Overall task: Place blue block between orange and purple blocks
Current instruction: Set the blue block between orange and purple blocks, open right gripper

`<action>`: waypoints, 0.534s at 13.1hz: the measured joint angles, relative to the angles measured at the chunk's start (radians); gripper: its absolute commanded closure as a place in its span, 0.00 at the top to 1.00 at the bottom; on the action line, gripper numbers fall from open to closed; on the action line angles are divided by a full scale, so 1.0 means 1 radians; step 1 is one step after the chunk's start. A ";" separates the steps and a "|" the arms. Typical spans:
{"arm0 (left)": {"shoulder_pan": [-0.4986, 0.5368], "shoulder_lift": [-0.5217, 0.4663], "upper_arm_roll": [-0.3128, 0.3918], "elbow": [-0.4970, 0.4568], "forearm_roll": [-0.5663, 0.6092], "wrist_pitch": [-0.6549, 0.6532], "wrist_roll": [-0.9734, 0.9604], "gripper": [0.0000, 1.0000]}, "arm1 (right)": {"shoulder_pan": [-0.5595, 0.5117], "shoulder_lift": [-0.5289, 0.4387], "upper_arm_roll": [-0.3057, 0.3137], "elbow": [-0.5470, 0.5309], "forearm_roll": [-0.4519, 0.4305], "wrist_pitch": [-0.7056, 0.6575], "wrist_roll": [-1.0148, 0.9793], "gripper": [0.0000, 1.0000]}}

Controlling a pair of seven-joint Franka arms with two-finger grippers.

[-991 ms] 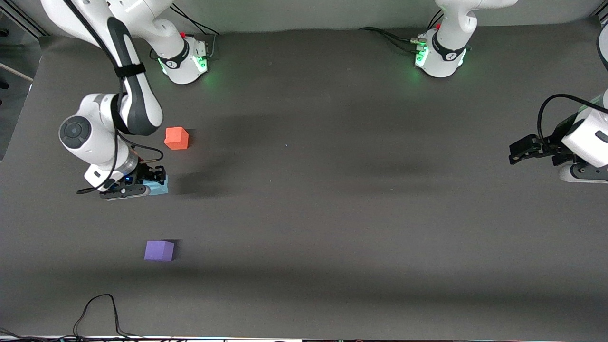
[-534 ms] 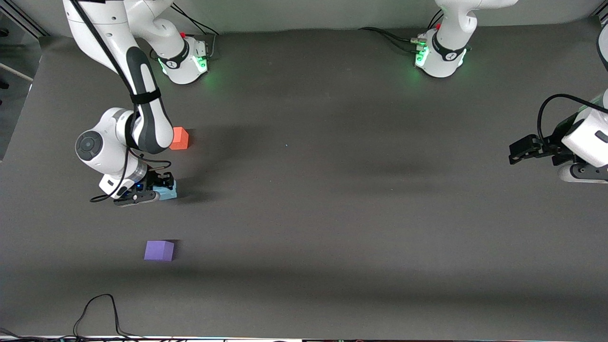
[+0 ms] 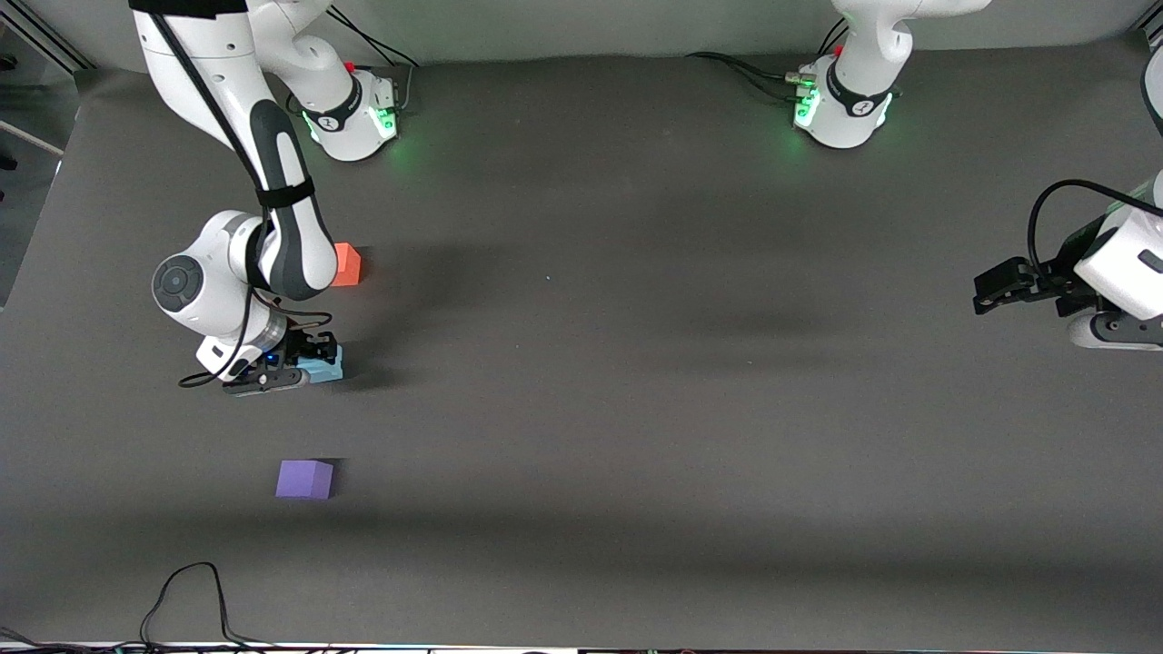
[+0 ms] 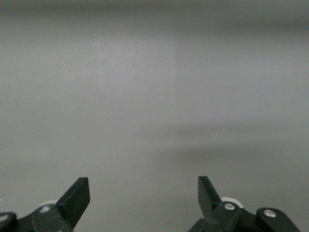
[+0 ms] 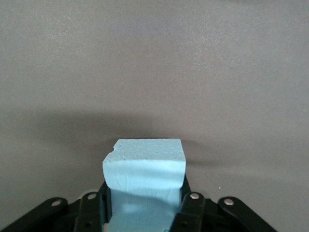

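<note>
Blue block (image 3: 325, 367), clamped in the right gripper (image 3: 289, 365), has shifted slightly toward the left arm's end, between orange block (image 3: 348, 264) and purple block (image 3: 304, 479). Right wrist view shows its chipped edge (image 5: 145, 166). Left gripper (image 3: 999, 289) waits, fingers (image 4: 77, 195) wide apart, empty.

dark grey matte table (image 3: 636, 409), black cable (image 3: 195, 595) at its near edge

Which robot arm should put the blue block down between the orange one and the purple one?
The right arm. Its right gripper is shut on the blue block, between the orange block and the purple block. The left gripper waits open at the left arm's end of the table.
</note>
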 measured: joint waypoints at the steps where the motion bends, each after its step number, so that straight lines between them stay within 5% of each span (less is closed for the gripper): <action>1: 0.000 0.000 0.000 0.001 0.000 0.000 0.000 1.00 | 0.000 0.006 0.001 0.001 0.013 0.000 -0.001 0.39; 5: 0.000 -0.002 0.000 0.005 0.002 0.000 0.000 1.00 | 0.000 0.022 0.002 0.001 0.020 0.006 -0.001 0.53; 6: 0.000 -0.002 0.000 0.007 0.007 0.000 0.001 1.00 | 0.000 0.023 0.002 0.001 0.020 0.009 -0.001 0.71; 7: 0.000 -0.002 0.000 0.009 0.014 0.000 0.001 1.00 | 0.000 0.025 0.002 0.002 0.021 0.011 -0.001 1.00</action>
